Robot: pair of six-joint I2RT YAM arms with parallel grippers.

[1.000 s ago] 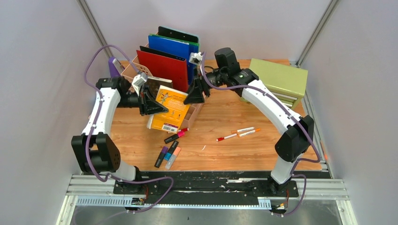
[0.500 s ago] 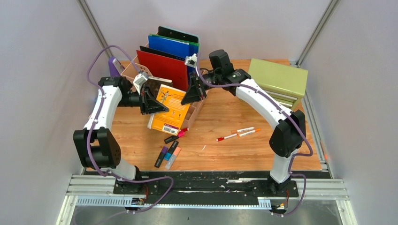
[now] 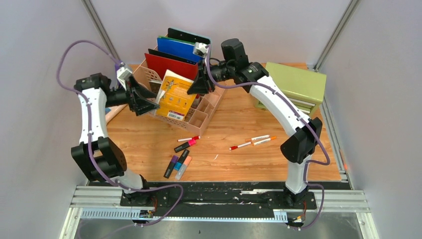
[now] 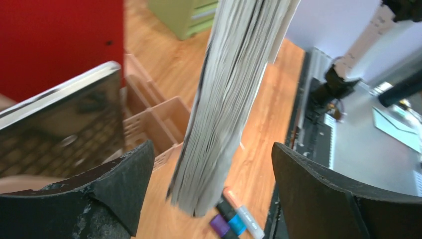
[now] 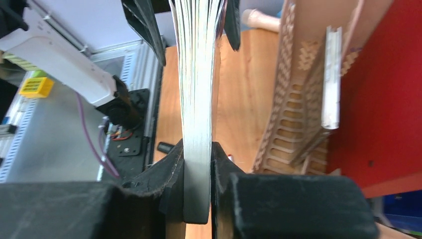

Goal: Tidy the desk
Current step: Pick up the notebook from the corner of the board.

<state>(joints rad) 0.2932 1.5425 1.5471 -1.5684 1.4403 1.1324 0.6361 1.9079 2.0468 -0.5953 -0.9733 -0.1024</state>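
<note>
While the right gripper (image 3: 197, 84) is clamped on the top edge of the yellow-orange paperback book (image 3: 174, 94), holding it tilted over the pinkish-beige slotted plastic organizer (image 3: 199, 118) at the back of the light orange-brown wooden desk (image 3: 239, 164), the left gripper (image 3: 145, 101) sits at the book's other side with its jaws wide apart. The left wrist view shows the page block between its two fingers with a gap on either side, touching neither. Whether the book's lower edge is already down in a compartment cannot be told from above. Judged from how things lie, the tidying is part-way. A red flat folder (image 3: 169, 67) and a blue flat folder (image 3: 181, 50) stand upright in the organizer's rear slots, and the book looks close to being filed. Loose on the open desk, some close to the organizer, are a pink-and-black highlighter (image 3: 185, 145), a cluster of purple, blue and salmon highlighters (image 3: 178, 164), and four thin white pens (image 3: 254, 141) with red or orange caps. Those seem to be what remains. The olive-green drawer cabinet (image 3: 293, 84) stands at the far right corner.
</note>
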